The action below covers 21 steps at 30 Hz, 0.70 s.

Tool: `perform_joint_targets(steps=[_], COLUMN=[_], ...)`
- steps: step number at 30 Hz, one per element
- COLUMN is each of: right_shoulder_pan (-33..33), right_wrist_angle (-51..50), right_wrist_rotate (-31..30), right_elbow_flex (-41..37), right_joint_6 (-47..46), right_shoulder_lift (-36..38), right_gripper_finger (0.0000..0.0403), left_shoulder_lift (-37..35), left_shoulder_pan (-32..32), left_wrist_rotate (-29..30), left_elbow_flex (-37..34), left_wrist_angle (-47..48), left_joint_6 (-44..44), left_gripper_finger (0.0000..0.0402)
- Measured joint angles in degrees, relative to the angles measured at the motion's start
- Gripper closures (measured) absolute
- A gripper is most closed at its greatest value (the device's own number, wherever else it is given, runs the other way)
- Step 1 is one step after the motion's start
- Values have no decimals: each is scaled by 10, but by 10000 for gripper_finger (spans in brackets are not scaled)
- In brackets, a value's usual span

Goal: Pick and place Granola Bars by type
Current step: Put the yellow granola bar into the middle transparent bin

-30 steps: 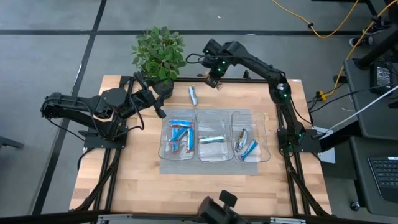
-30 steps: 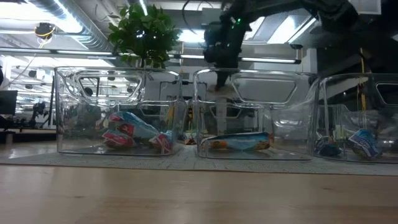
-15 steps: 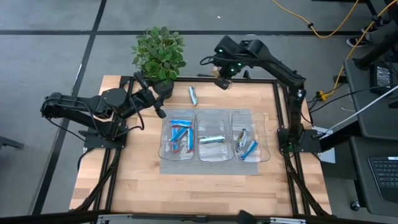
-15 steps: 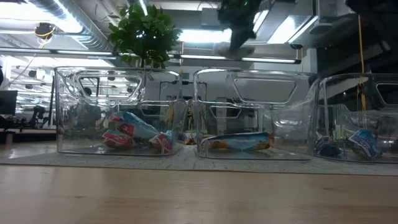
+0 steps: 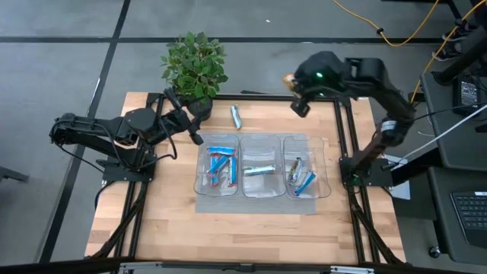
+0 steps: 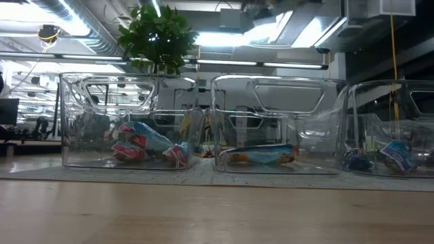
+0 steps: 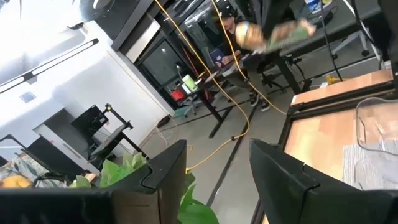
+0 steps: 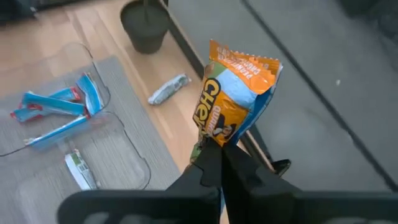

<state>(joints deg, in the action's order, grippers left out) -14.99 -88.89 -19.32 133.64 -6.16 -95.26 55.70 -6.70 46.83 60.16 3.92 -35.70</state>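
Observation:
My right gripper (image 5: pixel 299 105) is high over the table's far edge, beyond the right bin, and is shut on an orange and blue granola bar (image 8: pixel 236 87). A silver bar (image 5: pixel 236 116) lies flat on the wood near the far edge. Three clear bins stand on a grey mat. The left bin (image 5: pixel 219 164) holds several blue and red bars, the middle bin (image 5: pixel 259 170) one blue bar, and the right bin (image 5: pixel 301 176) a silver and a blue one. My left gripper (image 5: pixel 194 134) waits open at the table's left, beside the plant pot. My right gripper pinches the orange and blue bar between its two fingers by one end (image 8: pixel 214 134). The rest of the wrapper sticks out past the fingertips (image 8: pixel 208 163). The bar is lifted clear of the table, over its far edge.
A potted plant (image 5: pixel 195 65) stands at the far left corner, close to my left arm. The grey mat (image 5: pixel 207 199) carries the bins at mid table. Bare wood (image 5: pixel 228 236) stretches along the near side. Dark frame rails run along the table's sides.
My right gripper has swung from the middle of the far edge toward the table's right and has risen out of the low view, carrying the orange and blue bar with it. The fingers stay shut on the bar.

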Motion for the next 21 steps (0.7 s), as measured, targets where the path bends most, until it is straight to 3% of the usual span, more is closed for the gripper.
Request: perform_joint_targets(steps=[6,12,17,21], right_shoulder_pan=[67,119,139,153], right_wrist_angle=[4,128,338,470], right_wrist_rotate=[-56,-71,16,73], right_elbow_flex=[-32,-228,-411,-511], right_joint_6=[-30,-58,-58,-79], right_shoulder_lift=[43,121,185,204], right_gripper_finger=[397,397,397,397], left_shoulder_lift=[0,0,0,0], left_shoulder_pan=[0,0,0,0], left_wrist_rotate=[-1,-4,-4,-4], left_elbow_flex=[0,0,0,0], left_wrist_angle=[16,22,23,23], left_joint_6=[0,0,0,0], left_gripper_finger=[233,233,233,233])
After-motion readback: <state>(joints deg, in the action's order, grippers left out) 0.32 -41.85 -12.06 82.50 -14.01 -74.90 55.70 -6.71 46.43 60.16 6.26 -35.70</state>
